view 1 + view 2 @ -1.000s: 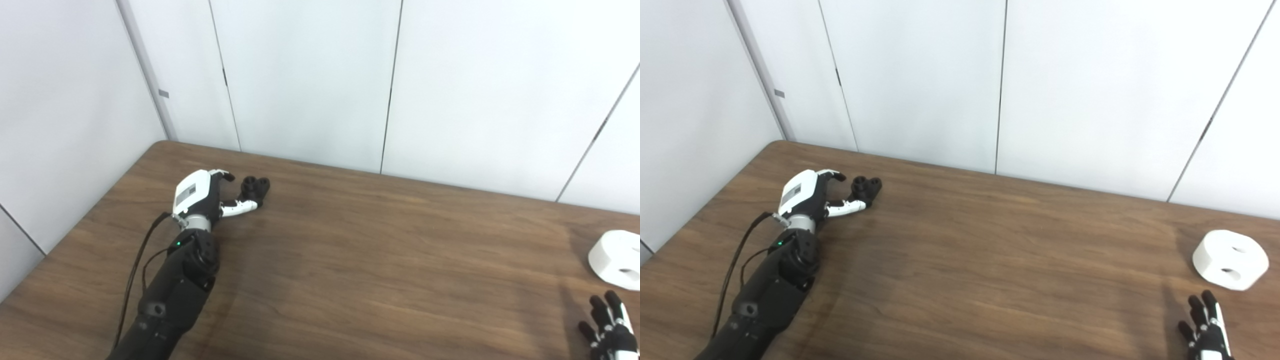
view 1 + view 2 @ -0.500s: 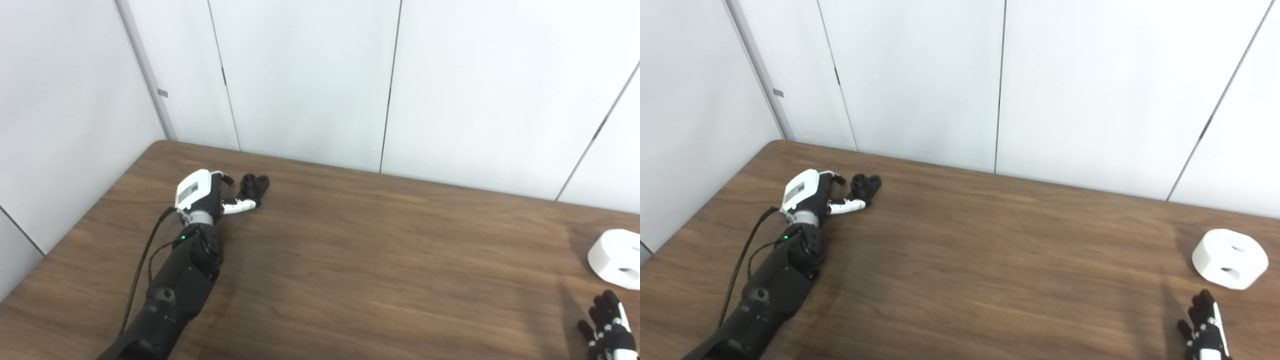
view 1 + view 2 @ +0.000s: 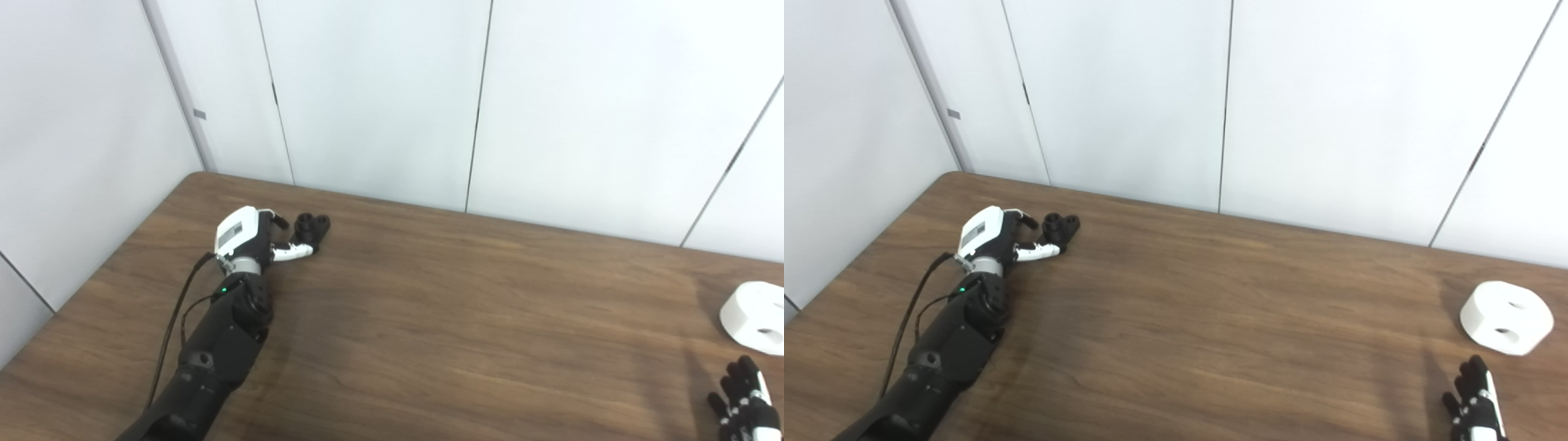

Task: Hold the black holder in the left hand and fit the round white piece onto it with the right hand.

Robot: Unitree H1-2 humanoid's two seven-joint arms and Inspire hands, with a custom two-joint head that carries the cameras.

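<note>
Currently one black holder point(image 3: 312, 226) lies on the wooden table point(image 3: 429, 318), toward the far left corner. It is small, dark and lobed, with round recesses visible in its top face; finer detail is too small to resolve. One round white piece point(image 3: 1506, 317) rests on the same table at the far right, well apart from the holder. It is a thick, smooth disc with a bevelled upper edge and two dark oval openings in its upper surface. In the left eye view the piece is partly cut off by the picture's right edge.

Two hands are in view. The left hand point(image 3: 254, 236) lies just beside the holder, on its left. Its fingers point(image 3: 296, 250) are spread and partly curled toward the holder, the lower one reaching the holder's near side; the hand is not closed on it, and whether it touches cannot be determined. The right hand point(image 3: 1475, 407) sits at the bottom right corner, near the white piece but clear of it, fingers extended and apart, holding nothing. Only its upper part is visible.
</note>
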